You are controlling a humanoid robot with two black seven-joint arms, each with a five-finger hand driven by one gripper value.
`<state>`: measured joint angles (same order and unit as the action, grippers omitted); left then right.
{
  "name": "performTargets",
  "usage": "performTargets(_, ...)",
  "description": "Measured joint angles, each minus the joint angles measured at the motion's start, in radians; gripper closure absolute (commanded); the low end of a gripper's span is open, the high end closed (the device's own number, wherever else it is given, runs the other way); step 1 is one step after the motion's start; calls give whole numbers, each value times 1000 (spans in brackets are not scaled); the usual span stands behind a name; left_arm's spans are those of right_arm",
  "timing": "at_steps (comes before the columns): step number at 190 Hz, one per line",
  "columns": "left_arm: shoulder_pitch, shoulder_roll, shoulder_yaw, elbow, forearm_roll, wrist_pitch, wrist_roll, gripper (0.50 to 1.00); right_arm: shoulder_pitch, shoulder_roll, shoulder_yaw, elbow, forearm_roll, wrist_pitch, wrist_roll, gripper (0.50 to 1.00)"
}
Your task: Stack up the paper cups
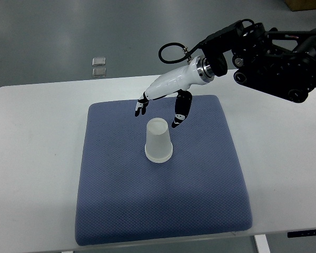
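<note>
cups nested upside down on the pad, right hand open just behind them

the paper cups (158,141) stand mouth down near the middle of the blue cushion pad (121,211), a little toward its far half. they read as one translucent white shape, with what looks like a doubled rim at the base, so my guess is that at least two are already nested; exactly how many cannot be told from this view. no other loose cup shows anywhere on the pad or the white table (31,158), which suggests the stacking is done or nearly so, with at most the hand's withdrawal left.

the right hand (163,103) comes in from the upper right on a black arm (274,63) and a white forearm shell, reaching down and to the left across the pad's far edge. its fingers are spread and hold nothing: one group of black-tipped fingers (141,108) points down just behind and left of the stack, while the thumb (180,113) hangs just behind and right of it. neither touches the cups as far as i can tell; the hand straddles the space above and behind the top of the stack, apart from it.

the left arm does not show at all. beyond the table's far edge, two small grey squares (99,66) lie on the floor, well away from the work
</note>
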<state>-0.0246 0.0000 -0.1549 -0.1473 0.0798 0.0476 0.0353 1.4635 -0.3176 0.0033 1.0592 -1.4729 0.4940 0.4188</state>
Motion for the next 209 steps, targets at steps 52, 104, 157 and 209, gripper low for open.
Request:
performTargets(52, 0, 0, 0, 0, 0, 0, 0, 500, -28, -12, 65, -46, 5, -12, 0, 589)
performTargets(104, 0, 0, 0, 0, 0, 0, 0, 500, -80, -63, 144, -176, 87, -14, 0, 589)
performTargets(157, 0, 0, 0, 0, 0, 0, 0, 500, -191, -63, 205, -359, 502, -54, 0, 589)
performTargets(209, 0, 0, 0, 0, 0, 0, 0, 500, -274, -48, 212, -464, 999, -182, -6, 589)
